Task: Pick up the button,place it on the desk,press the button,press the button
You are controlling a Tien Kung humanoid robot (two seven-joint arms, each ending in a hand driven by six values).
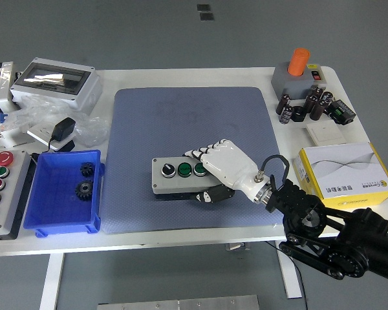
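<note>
Gripping button box (178, 175) (right hand (226, 171))

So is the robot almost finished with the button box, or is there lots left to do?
About halfway. The grey button box with two green buttons and a black knob is already picked up: the white right robot hand grips its right end, over the blue-grey mat. Whether it touches the mat yet is unclear. Left to do: let go, then press a button twice. No left hand shows.

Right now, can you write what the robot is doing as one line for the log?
right hand: shut on button box | box: on blue mat | left hand: out of view
</note>
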